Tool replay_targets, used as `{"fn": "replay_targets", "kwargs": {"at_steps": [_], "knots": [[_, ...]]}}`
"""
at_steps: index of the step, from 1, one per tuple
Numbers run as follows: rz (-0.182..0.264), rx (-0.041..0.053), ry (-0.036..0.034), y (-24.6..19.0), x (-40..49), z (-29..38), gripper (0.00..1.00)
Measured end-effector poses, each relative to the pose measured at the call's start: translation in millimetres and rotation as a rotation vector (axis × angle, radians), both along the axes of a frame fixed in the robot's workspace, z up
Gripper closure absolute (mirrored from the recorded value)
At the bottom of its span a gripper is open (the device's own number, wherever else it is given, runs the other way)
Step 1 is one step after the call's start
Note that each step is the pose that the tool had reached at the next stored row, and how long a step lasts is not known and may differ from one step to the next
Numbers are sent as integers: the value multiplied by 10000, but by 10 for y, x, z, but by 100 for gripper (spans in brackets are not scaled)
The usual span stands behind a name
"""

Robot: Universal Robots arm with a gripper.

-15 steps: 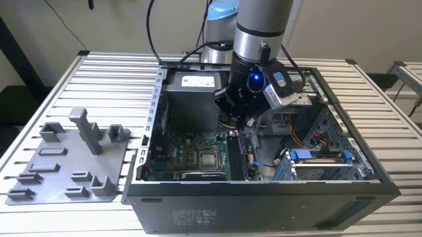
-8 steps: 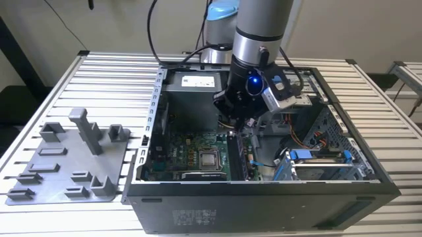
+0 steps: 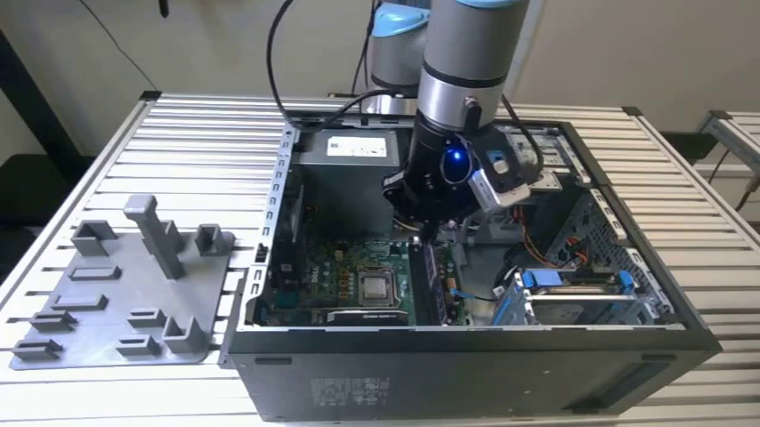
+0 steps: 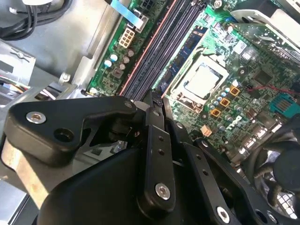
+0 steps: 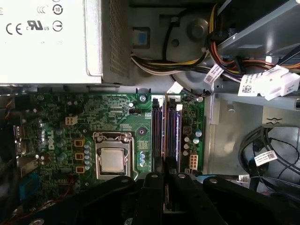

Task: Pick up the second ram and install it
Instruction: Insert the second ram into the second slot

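The gripper (image 3: 430, 233) hangs inside the open case (image 3: 285, 178) over the memory slots (image 5: 165, 129), fingers pressed together with the second ram held between them, not yet seated; judged installation stage, needing seating.

We read certification marks, a circled 10 among them, on the pale label (image 5: 42, 28) of the silver power-supply box; other print stays illegible

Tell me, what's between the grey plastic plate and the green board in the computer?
The computer case's side wall stands between the grey plate and the green board, seen in the exterior view.
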State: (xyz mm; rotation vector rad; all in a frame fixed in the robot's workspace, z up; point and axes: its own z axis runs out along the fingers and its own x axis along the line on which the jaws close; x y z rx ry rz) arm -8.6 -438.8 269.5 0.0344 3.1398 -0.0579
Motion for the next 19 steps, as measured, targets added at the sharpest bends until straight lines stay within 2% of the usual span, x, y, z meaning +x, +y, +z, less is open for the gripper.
{"fn": "replay_targets", "kwargs": {"at_steps": [6,15,19], "knots": [[-42,0,10,-22,-7,-66,86],[-86,9,24,-114,-16,-158,86],[-112,9,25,-132,-17,-222,86]]}}
